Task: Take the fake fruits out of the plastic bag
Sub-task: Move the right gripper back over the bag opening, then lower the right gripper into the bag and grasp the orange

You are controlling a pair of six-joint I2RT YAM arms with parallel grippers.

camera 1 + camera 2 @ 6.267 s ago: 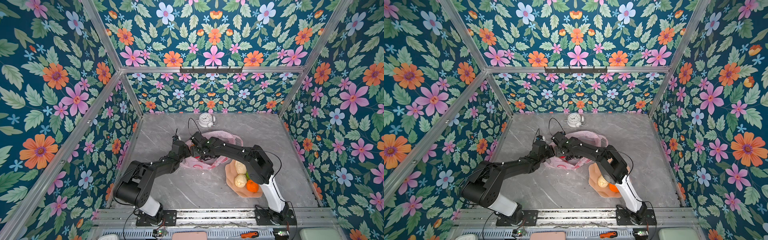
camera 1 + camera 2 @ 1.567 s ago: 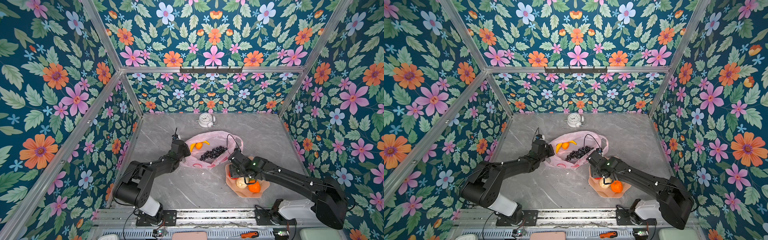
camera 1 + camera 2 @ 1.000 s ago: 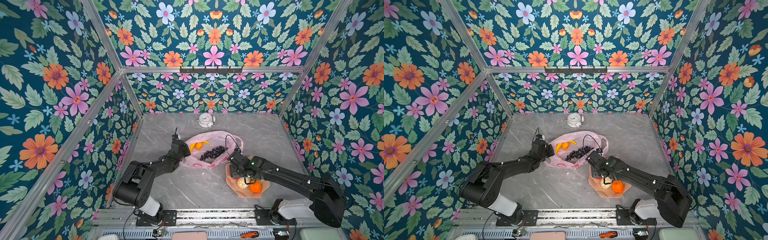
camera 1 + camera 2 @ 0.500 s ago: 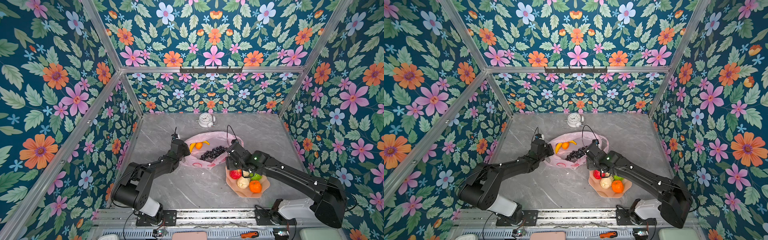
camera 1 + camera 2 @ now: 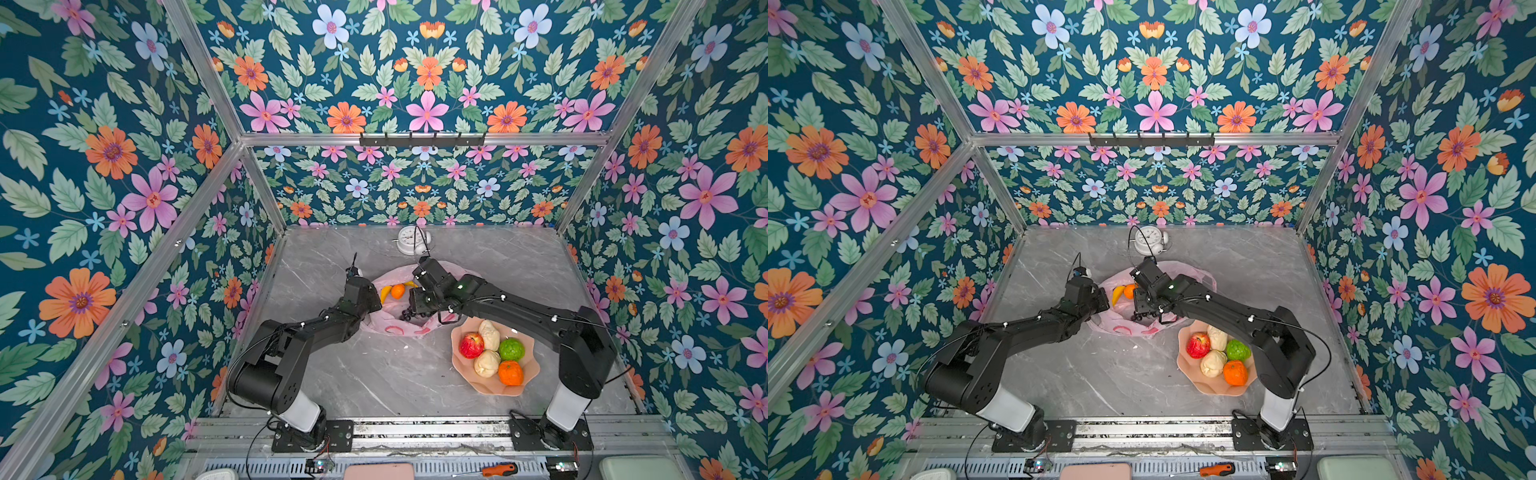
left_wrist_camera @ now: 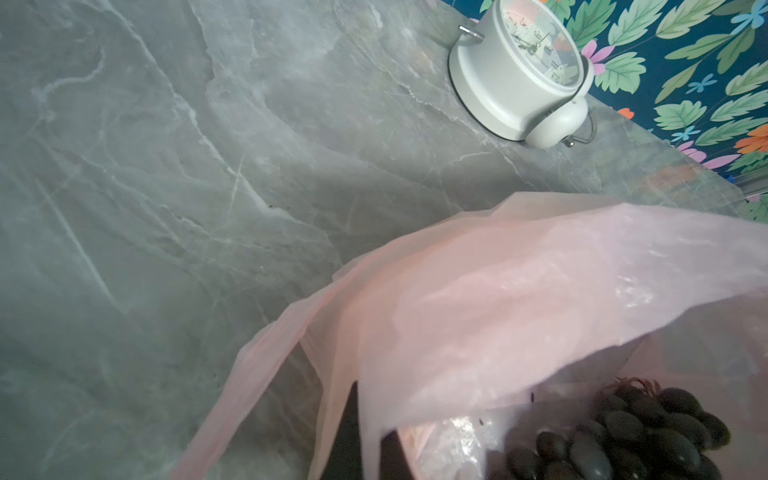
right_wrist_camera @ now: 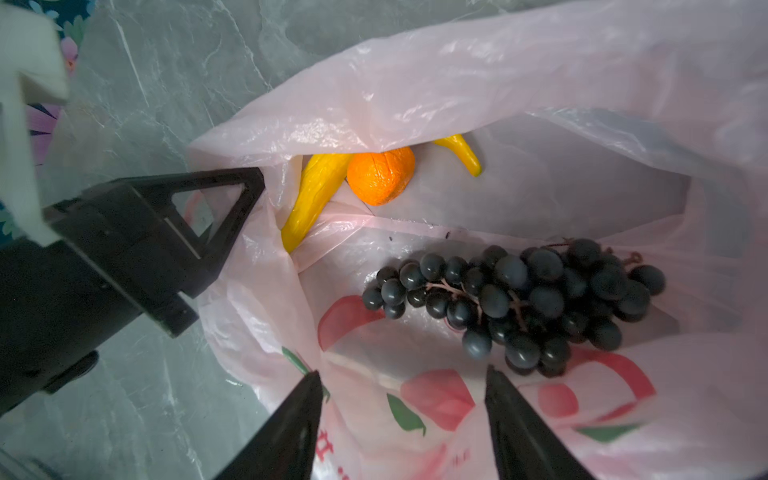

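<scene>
A grey, marble-veined surface (image 5: 374, 374) is shown in both top views. A thin pink plastic bag (image 5: 390, 326) is spread on it directly beneath the right pincer (image 7: 403, 374), and the bag's rim is met by the left pincer (image 5: 374, 306) on the side facing the left arm. A white alarm clock (image 5: 409, 240) is rested on the surface beyond the right pincer, close to the back wall (image 5: 415, 195) and apart from the bag. A peach scalloped dish (image 5: 498, 390) is set on the surface to the right of the right pincer, beneath that arm's forearm and just beside the bag.
</scene>
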